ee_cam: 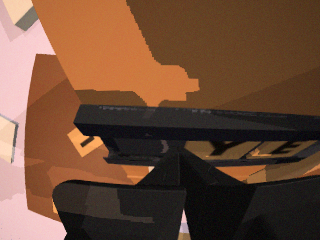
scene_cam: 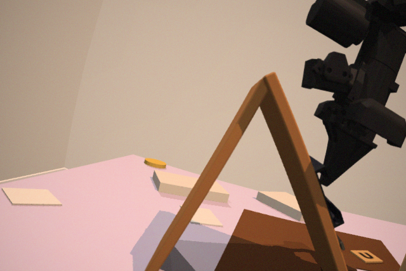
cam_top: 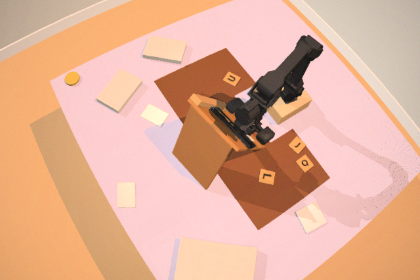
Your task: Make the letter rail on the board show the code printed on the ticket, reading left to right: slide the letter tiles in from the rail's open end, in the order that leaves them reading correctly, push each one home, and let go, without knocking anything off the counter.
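The black letter rail [cam_top: 217,115] [ee_cam: 200,124] runs across the sloping face of the easel board [cam_top: 200,141] [scene_cam: 295,169] [ee_cam: 90,50]. A Y tile [ee_cam: 217,148] and an E tile [ee_cam: 292,148] sit in it, Y left of E in the wrist view. My gripper [scene_cam: 325,184] [ee_cam: 175,152] is shut and empty, its tips at the rail just left of the Y; contact is unclear. Loose tiles lie flat: U [cam_top: 231,79] [scene_cam: 366,256], J [cam_top: 296,145], Q [cam_top: 304,162] and L [cam_top: 266,176] [ee_cam: 77,145]. No ticket code is legible.
The brown mat [cam_top: 189,83] [scene_cam: 255,225] lies under the easel. A wooden block [cam_top: 288,111] is beneath the arm. Pale blocks [cam_top: 164,49] [cam_top: 118,90] [cam_top: 216,260], thin cards [cam_top: 154,115] [cam_top: 126,195], a pale square [cam_top: 311,217] and a yellow disc [cam_top: 72,78] [scene_cam: 155,163] lie around it.
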Robot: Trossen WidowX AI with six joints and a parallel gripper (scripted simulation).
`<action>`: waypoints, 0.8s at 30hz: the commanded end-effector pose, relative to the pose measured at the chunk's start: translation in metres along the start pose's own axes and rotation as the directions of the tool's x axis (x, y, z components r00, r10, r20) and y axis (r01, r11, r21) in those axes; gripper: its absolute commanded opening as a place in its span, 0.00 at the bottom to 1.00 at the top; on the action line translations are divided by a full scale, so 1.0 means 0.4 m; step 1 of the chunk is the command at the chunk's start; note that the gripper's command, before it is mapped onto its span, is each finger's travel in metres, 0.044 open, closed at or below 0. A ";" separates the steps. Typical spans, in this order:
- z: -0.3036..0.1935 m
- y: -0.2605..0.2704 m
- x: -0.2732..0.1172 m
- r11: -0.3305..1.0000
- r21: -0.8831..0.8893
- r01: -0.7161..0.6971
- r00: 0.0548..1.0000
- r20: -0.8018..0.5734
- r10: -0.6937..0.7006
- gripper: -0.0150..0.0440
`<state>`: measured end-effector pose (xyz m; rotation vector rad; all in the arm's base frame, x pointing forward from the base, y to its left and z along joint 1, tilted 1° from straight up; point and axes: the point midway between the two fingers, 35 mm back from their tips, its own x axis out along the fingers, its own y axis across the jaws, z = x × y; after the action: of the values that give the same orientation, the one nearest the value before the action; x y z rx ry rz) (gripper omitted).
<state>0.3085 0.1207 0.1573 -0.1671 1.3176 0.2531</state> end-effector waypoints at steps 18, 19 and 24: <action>0.005 -0.008 0.006 1.000 -0.002 0.003 1.000 0.004 -0.003 0.25; 0.005 -0.009 0.006 1.000 -0.002 0.003 1.000 0.004 -0.003 0.25; 0.005 -0.013 0.006 1.000 -0.002 0.003 1.000 0.004 -0.003 0.25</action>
<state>0.3118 0.1179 0.1556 -0.1676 1.3154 0.2502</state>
